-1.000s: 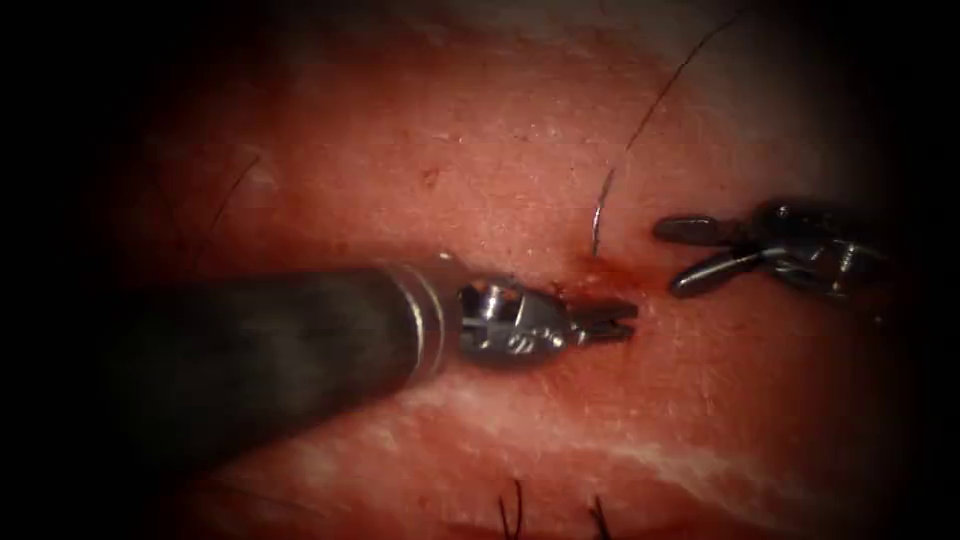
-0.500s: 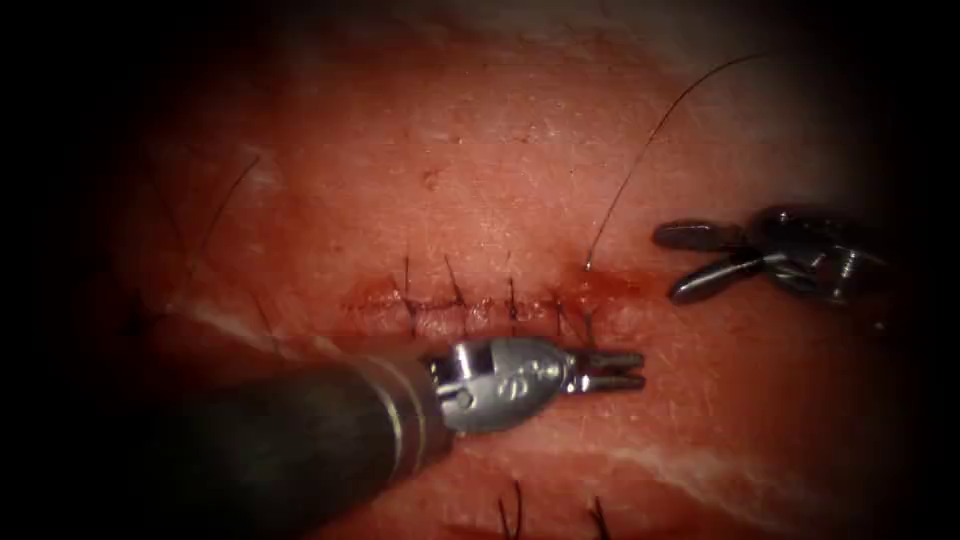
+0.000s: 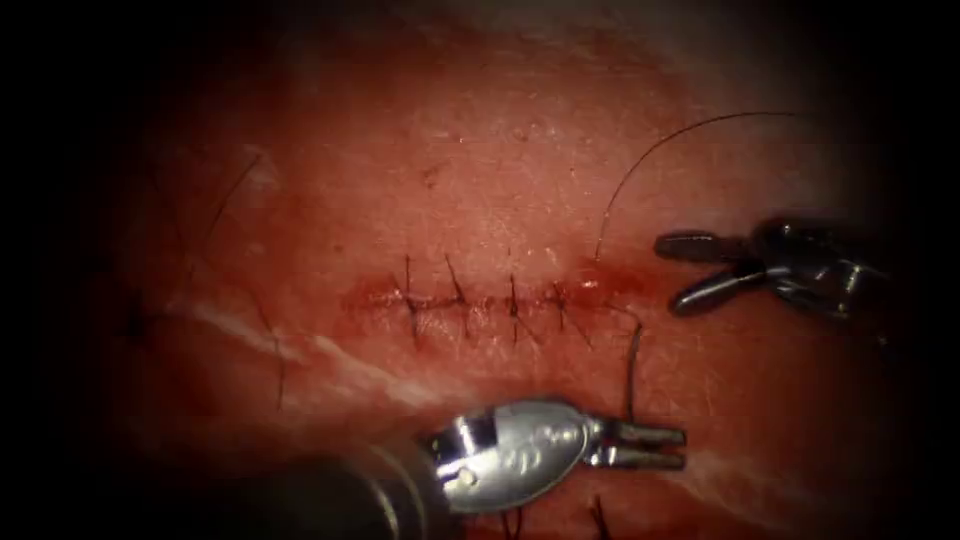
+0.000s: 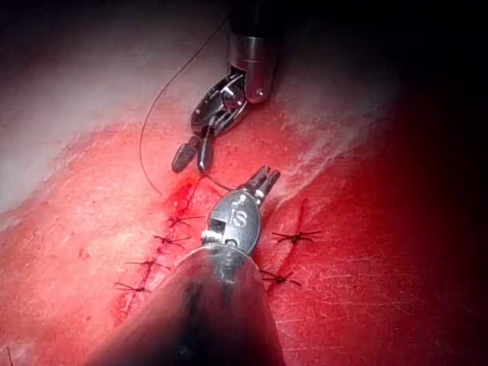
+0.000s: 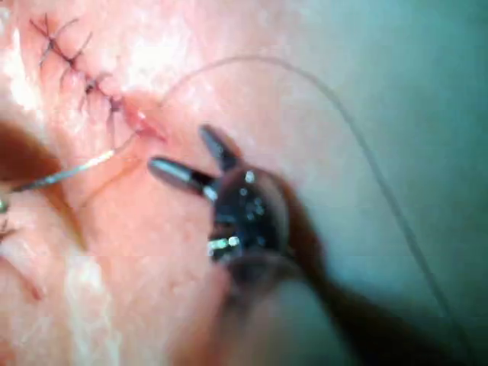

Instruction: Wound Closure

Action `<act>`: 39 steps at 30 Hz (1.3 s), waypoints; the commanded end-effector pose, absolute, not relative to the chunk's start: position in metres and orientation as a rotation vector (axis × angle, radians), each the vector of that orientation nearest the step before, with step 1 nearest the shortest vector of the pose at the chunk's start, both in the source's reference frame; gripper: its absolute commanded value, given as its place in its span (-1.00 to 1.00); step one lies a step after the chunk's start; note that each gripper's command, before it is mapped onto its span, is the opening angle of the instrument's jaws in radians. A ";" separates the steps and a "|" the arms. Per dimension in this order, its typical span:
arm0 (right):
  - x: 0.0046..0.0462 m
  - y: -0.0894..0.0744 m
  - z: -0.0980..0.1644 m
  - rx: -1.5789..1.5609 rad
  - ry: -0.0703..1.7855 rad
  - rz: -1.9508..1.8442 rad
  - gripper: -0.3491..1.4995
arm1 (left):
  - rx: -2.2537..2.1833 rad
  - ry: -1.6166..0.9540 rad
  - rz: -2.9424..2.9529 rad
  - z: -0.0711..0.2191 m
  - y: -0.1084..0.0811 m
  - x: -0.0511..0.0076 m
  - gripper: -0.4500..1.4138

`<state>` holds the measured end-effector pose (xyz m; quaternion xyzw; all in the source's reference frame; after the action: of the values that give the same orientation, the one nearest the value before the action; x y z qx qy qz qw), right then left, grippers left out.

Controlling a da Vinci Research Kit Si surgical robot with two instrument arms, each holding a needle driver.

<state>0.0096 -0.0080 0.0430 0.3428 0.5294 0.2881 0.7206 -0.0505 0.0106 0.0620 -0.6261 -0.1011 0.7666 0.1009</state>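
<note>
The left gripper [image 3: 655, 446] pinches the needle [image 3: 632, 368] below the cut [image 3: 480, 300] – the right gripper [image 3: 678, 270] is spread, empty.

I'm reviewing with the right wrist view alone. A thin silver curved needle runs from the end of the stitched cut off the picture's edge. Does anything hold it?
Observer: Yes. The left arm's shiny steel tool has its jaws shut on the needle near one end, below the cut in the endoscope view. The needle's other end meets the red pork tissue at the cut's right end. I cannot tell whether it is still in.
Reviewer: How many stitches cross the cut?
Observer: Four dark thread stitches.
Reviewer: On which side of the cut is my tool there?
Observer: The right arm's dark tool lies right of the cut's end, open and holding nothing.
</note>
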 end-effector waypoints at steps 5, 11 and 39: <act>0.0097 -0.010 0.040 0.818 1.167 0.691 0.42 | -1.837 -0.026 2.471 0.061 0.011 -0.0516 -1.00; 0.0088 -0.011 0.037 0.915 1.197 0.749 0.31 | -1.767 0.176 2.558 0.061 0.015 -0.0505 -1.00; 0.0125 -0.010 0.038 1.182 1.206 1.099 0.29 | -1.706 0.243 2.590 0.064 0.013 -0.0508 -1.00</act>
<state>0.0122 -0.0093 0.0380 0.4948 0.5064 0.4634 0.5329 -0.0501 0.0139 0.0634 -0.5476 0.0795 0.8328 0.0154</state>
